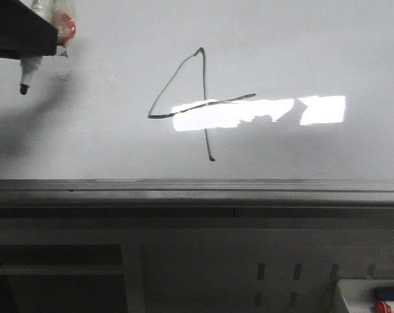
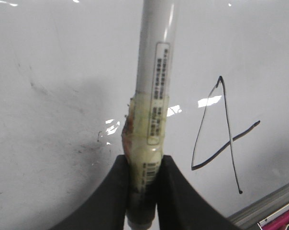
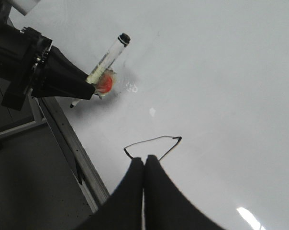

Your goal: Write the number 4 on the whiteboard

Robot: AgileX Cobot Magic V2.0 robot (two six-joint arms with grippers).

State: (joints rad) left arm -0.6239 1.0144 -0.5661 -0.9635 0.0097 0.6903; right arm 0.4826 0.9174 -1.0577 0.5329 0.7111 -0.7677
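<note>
The number 4 stood drawn in thin black lines near the middle of the whiteboard, its slanted stroke rising to a peak, its wavy crossbar running across a bright patch of reflected light, and its long stem ending just above the board's grey edge rail. In the left wrist view the same figure lay off to one side of the marker pen, well apart from it. The left gripper had its black fingers clenched on the taped lower part of the pen, whose white barrel carried a printed label. In the front view that pen hung at the board's upper left corner, its dark tip pointing down and away from the 4, with a red patch showing in the tape beside it. The right gripper was held back, away from the 4, its two fingers pressed together with nothing between them. From that view the left gripper and its pen sat near the rail, apart from the drawn lines.
</note>
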